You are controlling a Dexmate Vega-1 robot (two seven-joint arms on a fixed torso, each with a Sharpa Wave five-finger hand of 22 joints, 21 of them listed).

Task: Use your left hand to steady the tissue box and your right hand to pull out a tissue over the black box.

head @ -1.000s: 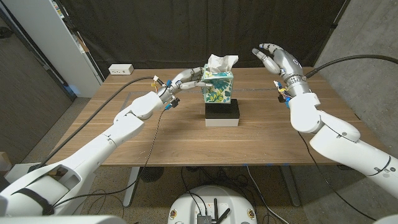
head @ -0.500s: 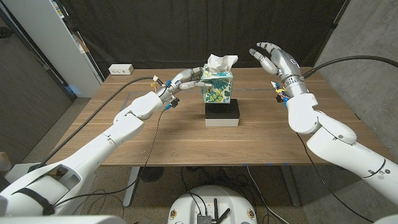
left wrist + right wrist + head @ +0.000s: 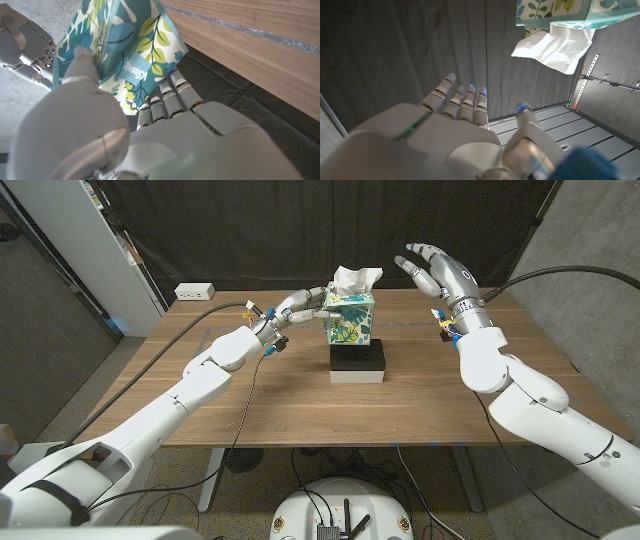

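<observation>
In the head view, the tissue box (image 3: 350, 318), teal with a leaf print, was held in the air by the left hand, above and behind the black box (image 3: 358, 359), which sat on a white base near the middle of the wooden desk (image 3: 300, 400). A white tissue (image 3: 357, 278) stuck up from the top of the box. The left hand (image 3: 296, 308) pressed against the box's left side, fingers on its upper corner. The right hand (image 3: 437, 272) hung in the air to the right of the tissue, apart from it, fingers spread and holding nothing. A white power strip (image 3: 194, 291) lay at the desk's far left corner. In the left wrist view, the left hand's fingers (image 3: 170, 92) lay against the printed side of the tissue box (image 3: 125, 45). In the right wrist view, the right hand (image 3: 470, 125) was empty with fingers apart, and the tissue (image 3: 555, 47) hung clear of them
</observation>
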